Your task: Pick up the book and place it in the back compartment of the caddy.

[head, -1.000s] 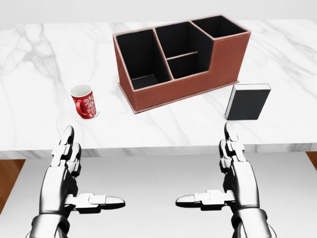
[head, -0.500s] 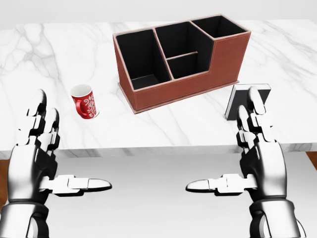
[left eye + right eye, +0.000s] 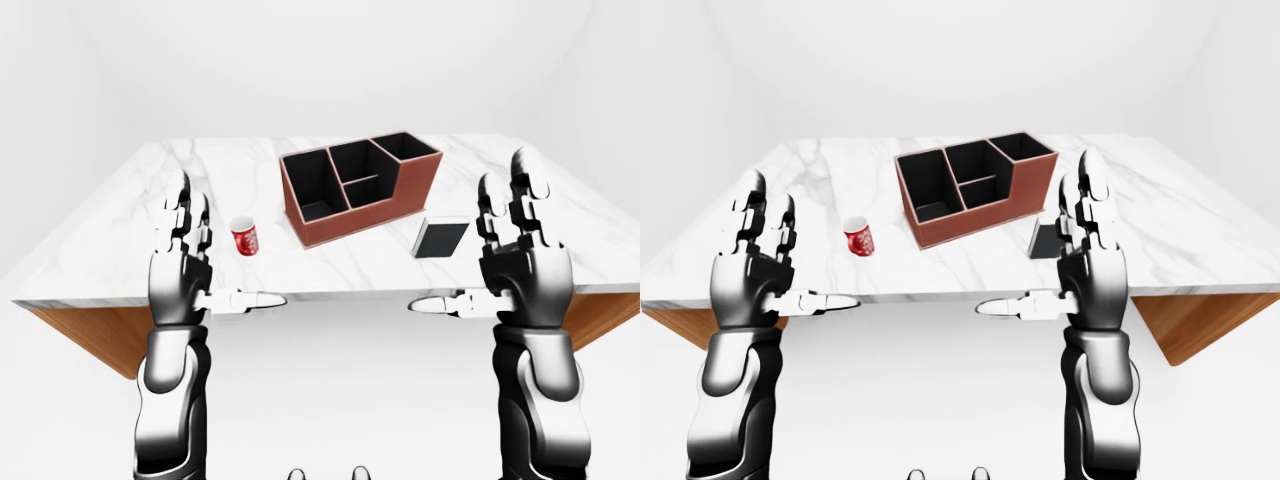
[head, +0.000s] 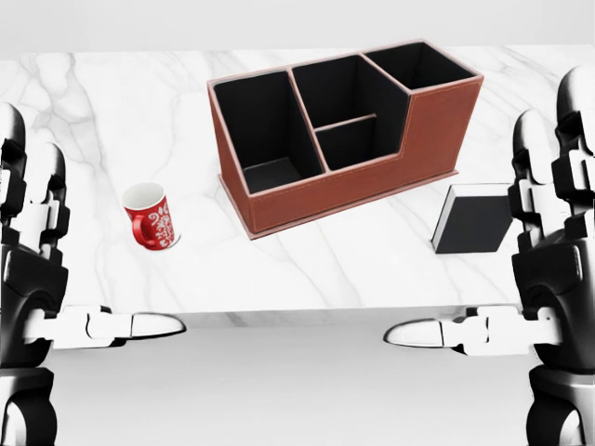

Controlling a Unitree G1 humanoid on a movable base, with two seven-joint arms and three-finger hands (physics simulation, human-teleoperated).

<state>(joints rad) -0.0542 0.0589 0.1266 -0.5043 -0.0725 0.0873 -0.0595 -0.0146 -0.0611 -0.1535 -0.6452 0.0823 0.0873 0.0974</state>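
On the white marble-patterned surface [image 3: 130, 235] ahead of me sits the reddish-brown leather caddy with black-lined compartments [image 4: 423, 111], set at a slight angle, its tall far compartment toward the right and its lower compartments toward the left. Right of the caddy's near edge lies the dark hardcover book with white page edges [image 4: 472, 221], upright on the surface and apart from the caddy, close to the near rim. Left of the caddy, well apart from it, a small red mug with a white pattern and white interior [image 4: 151, 216] stands upright.

My right hand [image 3: 522, 255] is raised at the near edge of the surface, palm turned inward, fingers [image 4: 574, 139] upright and spread, thumb stretched out to the left; it grips nothing. In the head view those fingers sit just right of the book, and in the right-eye view they overlap it, but I cannot tell from these views whether the hand touches it.

My left hand [image 3: 180, 262] mirrors this at the near left, fingers pointing up, thumb reaching to the right, splayed and empty, near the mug's side of the surface but not touching the mug.

Beneath the marble top, a brown wooden underside [image 3: 90, 335] shows at both corners.
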